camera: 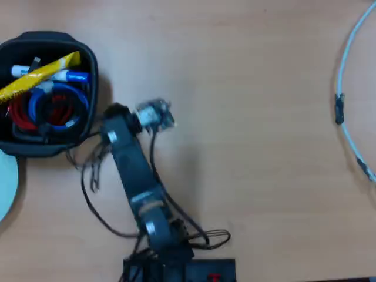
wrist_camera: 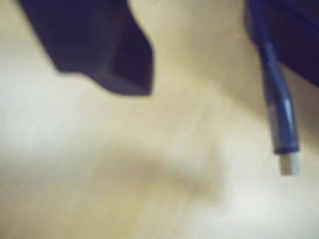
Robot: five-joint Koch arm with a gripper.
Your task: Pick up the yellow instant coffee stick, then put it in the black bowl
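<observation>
Work looks done as far as I can judge: the yellow instant coffee stick (camera: 40, 77) lies slantwise inside the black bowl (camera: 82, 126) atop pens and cables, while my pincer (wrist_camera: 117, 74), over bare surface (camera: 252, 147), holds nothing visible, its jaws wide open.

coffee stick (camera: 40, 74) in bowl (camera: 88, 56) at overhead view's upper left, plate (camera: 6, 187) just below
</observation>
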